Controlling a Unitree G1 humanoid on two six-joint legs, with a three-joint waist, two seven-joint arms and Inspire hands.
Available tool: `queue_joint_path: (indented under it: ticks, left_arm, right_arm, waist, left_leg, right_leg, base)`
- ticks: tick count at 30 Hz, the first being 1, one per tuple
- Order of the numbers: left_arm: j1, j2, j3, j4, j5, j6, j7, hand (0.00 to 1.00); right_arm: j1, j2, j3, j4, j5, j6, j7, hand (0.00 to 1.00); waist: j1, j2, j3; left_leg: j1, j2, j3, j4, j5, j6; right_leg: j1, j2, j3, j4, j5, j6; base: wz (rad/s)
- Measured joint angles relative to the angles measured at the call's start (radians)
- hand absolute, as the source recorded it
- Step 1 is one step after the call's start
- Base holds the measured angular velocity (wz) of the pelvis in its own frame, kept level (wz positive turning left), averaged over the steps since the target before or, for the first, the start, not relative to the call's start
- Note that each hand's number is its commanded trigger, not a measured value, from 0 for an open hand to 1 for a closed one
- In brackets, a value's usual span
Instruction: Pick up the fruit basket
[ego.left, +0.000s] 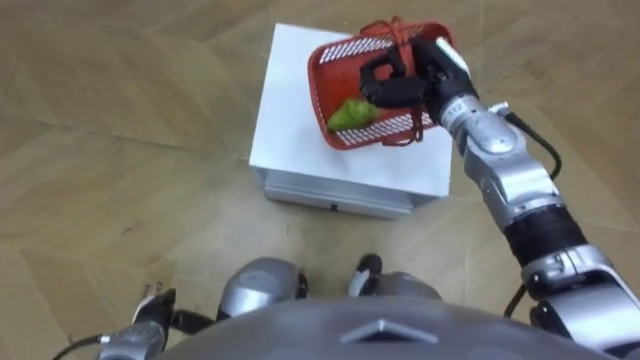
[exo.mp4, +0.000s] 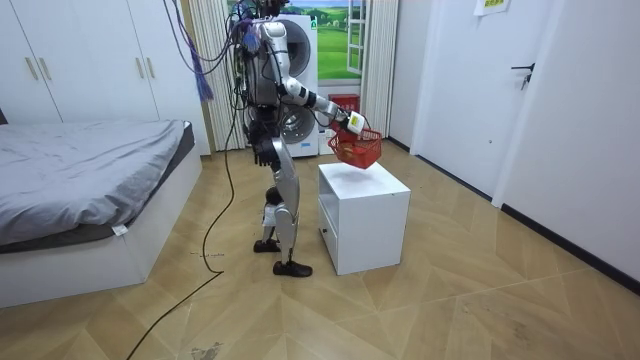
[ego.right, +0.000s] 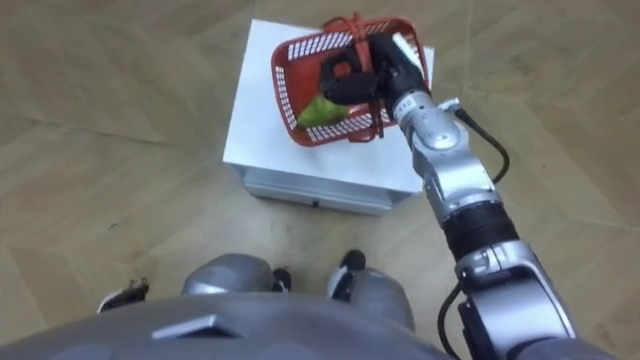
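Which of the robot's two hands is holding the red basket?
Its right hand, curled on the red basket over the white cabinet. The left hand hangs low beside its body, far from the basket.

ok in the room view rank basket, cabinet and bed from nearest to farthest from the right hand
1. basket: held by the right hand, hanging just under it.
2. cabinet: right below the basket, in front of the robot.
3. bed: far off on the room view's left, behind the robot.
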Motion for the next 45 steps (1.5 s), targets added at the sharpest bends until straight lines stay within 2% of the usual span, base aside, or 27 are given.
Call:
queue_joint_path:
  ticks: [9, 12, 16, 17, 18, 20, 22, 38, 45]
  left_arm:
    - [0.007, -0.003, 0.001, 0.006, 0.000, 0.000, -0.026, 0.00]
    - [0.014, -0.003, 0.000, 0.009, 0.000, 0.007, -0.027, 0.00]
    - [0.019, -0.003, -0.017, 0.027, -0.002, 0.008, -0.028, 0.00]
    - [0.020, -0.005, -0.023, 0.040, -0.002, 0.009, -0.028, 0.00]
    - [0.022, -0.005, -0.023, 0.042, -0.002, 0.013, -0.028, 0.00]
    - [0.026, -0.009, -0.025, 0.040, -0.003, 0.020, -0.028, 0.00]
    - [0.032, -0.013, -0.043, 0.040, -0.004, 0.020, -0.028, 0.00]
    - [0.039, -0.040, -0.043, 0.037, -0.005, 0.020, -0.025, 0.00]
    - [0.039, -0.040, -0.042, 0.025, -0.004, 0.021, -0.024, 0.00]
  right_arm:
    - [0.000, 0.002, -0.003, 0.067, 0.019, -0.004, -0.034, 1.00]
    - [-0.001, 0.005, -0.005, 0.082, 0.019, -0.006, -0.046, 1.00]
    - [-0.016, 0.009, -0.012, 0.172, 0.019, -0.013, -0.071, 1.00]
    - [-0.018, 0.009, -0.012, 0.178, 0.020, -0.015, -0.078, 0.31]
    - [-0.019, 0.010, -0.012, 0.179, 0.020, -0.017, -0.080, 0.00]
    - [-0.025, 0.012, -0.011, 0.221, 0.021, -0.045, -0.081, 0.00]
    - [-0.026, 0.013, -0.011, 0.261, 0.020, -0.045, -0.080, 0.00]
    - [-0.025, 0.023, -0.011, 0.302, 0.016, -0.054, -0.060, 0.00]
    - [-0.025, 0.025, -0.012, 0.330, 0.010, -0.054, -0.061, 0.00]
  waist:
    - [0.013, -0.009, 0.0020]
    - [0.013, -0.003, 0.0045]
    - [0.017, 0.018, 0.0099]
    - [0.018, 0.022, 0.0076]
    - [0.018, 0.023, 0.0063]
    - [0.014, 0.029, 0.0031]
    - [0.014, 0.034, -0.0014]
    - [0.011, 0.034, -0.0020]
    - [0.010, 0.031, -0.0034]
  left_leg:
    - [-0.023, -0.003, -0.027, 0.003, -0.004, 0.004]
    - [-0.046, -0.004, -0.037, 0.021, -0.010, 0.006]
    - [-0.055, -0.007, -0.043, 0.021, -0.010, 0.007]
    - [-0.058, -0.007, -0.042, 0.019, -0.010, 0.007]
    - [-0.062, -0.007, -0.041, 0.019, -0.010, 0.007]
    - [-0.071, -0.006, -0.037, 0.022, -0.010, 0.006]
    - [-0.070, -0.004, -0.031, 0.022, -0.010, 0.006]
    - [-0.071, -0.004, -0.025, 0.021, -0.010, 0.006]
    - [-0.069, -0.004, -0.027, 0.021, -0.010, 0.006]
  right_leg:
    - [-0.003, -0.003, -0.052, -0.008, -0.006, -0.002]
    - [-0.013, -0.006, -0.071, -0.011, -0.006, -0.001]
    - [-0.018, -0.011, -0.071, -0.010, -0.007, 0.000]
    - [-0.023, -0.012, -0.069, -0.007, -0.009, 0.004]
    - [-0.027, -0.012, -0.068, -0.006, -0.009, 0.005]
    - [-0.034, -0.014, -0.072, -0.009, -0.010, 0.005]
    - [-0.033, -0.014, -0.073, -0.008, -0.010, 0.005]
    - [-0.035, -0.012, -0.070, -0.007, -0.011, 0.006]
    - [-0.032, -0.013, -0.072, -0.007, -0.011, 0.006]
  base:
    - [0.12]
    - [0.06]
    - [0.08]
    - [0.00]
    - [0.00]
    - [0.04]
    - [0.02]
    - [-0.01]
    - [0.00]
